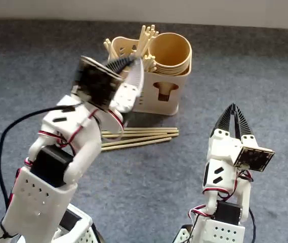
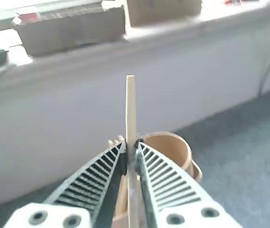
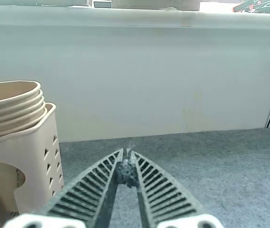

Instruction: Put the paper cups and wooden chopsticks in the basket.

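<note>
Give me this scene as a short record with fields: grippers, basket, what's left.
left gripper: shut on one wooden chopstick, near the basket
right gripper: shut, empty, off to the basket's side
basket contents: stacked paper cups, standing chopsticks
left to do: several loose chopsticks lying on the table before the basket

**Daylight pouring in from the back, soft shadows up front**

Strong glare on the window ledge in the left wrist view, washed nearly white. The wall below sits evenly lit. From above, the basket drops a soft shadow toward the arms across the grey carpet, which is gently and evenly lit.
</note>
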